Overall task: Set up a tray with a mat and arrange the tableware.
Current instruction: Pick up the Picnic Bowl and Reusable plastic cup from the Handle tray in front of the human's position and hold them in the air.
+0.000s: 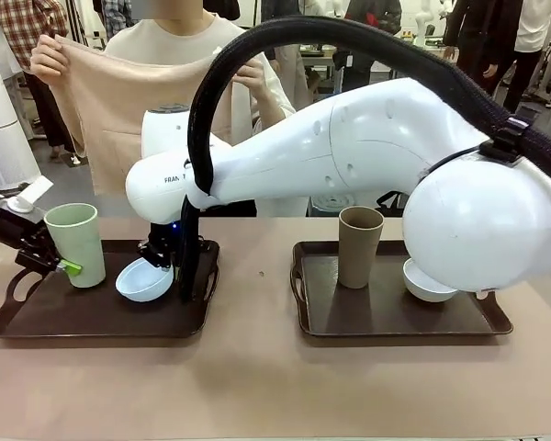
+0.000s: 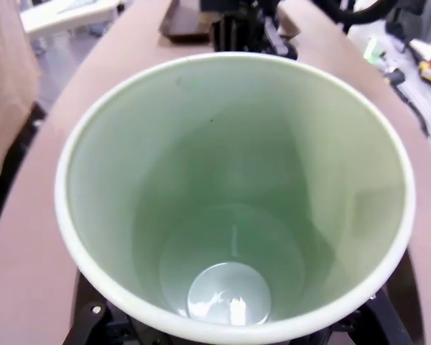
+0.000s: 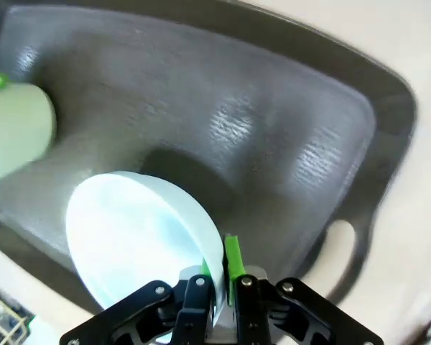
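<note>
- Your left gripper (image 1: 62, 266) sits low at the left side of the green cup (image 1: 75, 243), with one green pad against the cup's lower wall. You cannot tell from the pictures how wide its jaws stand or whether it grips the cup.
- The green cup stands upright at the left end of the left tray (image 1: 37, 317). In your left wrist view you look straight down into its mouth (image 2: 230, 201).
- Your right gripper (image 1: 158, 262) has its jaws pinched together on the rim of the blue bowl (image 1: 142, 280). The right wrist view shows the rim (image 3: 129, 237) clamped between the pads of that gripper (image 3: 219, 277).
- The blue bowl is tilted over the middle of the left tray (image 3: 237, 122), just beside the green cup. You cannot tell whether its lower edge touches the tray.
- The right arm (image 1: 349, 147) reaches across the middle from the right side to that tray.
- On the right tray (image 1: 386, 317) the tan cup (image 1: 359, 246) stands upright, and the white bowl (image 1: 427, 283) lies near it to the right, partly behind the arm.
- Both trays lie apart on the table (image 1: 257, 386).
- At the far side, a person holds the beige mat (image 1: 119, 101) up, spread between two hands (image 1: 48, 57).
</note>
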You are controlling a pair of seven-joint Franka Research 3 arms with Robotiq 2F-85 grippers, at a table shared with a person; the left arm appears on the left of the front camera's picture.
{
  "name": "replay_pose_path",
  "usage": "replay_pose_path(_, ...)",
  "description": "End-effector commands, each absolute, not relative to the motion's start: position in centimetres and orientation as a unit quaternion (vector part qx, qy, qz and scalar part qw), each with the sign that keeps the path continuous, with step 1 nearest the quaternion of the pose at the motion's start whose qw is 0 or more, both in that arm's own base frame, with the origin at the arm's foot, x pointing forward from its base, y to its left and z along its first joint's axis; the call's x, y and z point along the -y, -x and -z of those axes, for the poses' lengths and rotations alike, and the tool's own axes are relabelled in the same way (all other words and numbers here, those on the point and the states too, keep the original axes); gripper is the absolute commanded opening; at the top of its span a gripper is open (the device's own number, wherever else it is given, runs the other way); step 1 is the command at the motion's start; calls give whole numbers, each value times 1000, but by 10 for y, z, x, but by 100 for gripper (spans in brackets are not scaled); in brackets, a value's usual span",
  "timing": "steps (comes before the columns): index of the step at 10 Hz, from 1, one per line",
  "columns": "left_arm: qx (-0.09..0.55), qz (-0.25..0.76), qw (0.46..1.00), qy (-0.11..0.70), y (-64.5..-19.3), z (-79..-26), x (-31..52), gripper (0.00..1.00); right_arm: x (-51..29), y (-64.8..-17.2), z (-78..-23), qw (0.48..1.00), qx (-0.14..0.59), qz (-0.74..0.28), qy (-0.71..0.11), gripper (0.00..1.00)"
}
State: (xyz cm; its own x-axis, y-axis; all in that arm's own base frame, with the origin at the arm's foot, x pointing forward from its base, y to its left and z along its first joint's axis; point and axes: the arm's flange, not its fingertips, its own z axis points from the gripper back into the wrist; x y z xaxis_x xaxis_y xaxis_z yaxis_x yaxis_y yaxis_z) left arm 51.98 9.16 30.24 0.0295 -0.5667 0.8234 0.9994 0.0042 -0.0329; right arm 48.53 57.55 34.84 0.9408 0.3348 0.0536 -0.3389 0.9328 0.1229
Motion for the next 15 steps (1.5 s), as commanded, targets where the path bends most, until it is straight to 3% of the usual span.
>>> replay_pose_path(1, 318, 601, 660, 319, -494, -354, -109, 0, -554, -463, -389, 988, 26, -149, -34, 0)
replay_pose_path(4, 352, 594, 659, 298, -456, -445, -138, 0, -533, -423, -468, 987, 95, -123, -36, 0)
replay_pose_path(8, 361, 609, 648, 279, -417, -507, -139, 0, -515, -372, -541, 981, 165, -95, -40, 0)
replay_pose_path(10, 358, 609, 654, 271, -407, -519, -147, 0, -508, -364, -552, 978, 171, -98, -72, 0)
replay_pose_path(15, 367, 614, 643, 273, -422, -514, -143, 0, -523, -378, -561, 981, 153, -109, -54, 0)
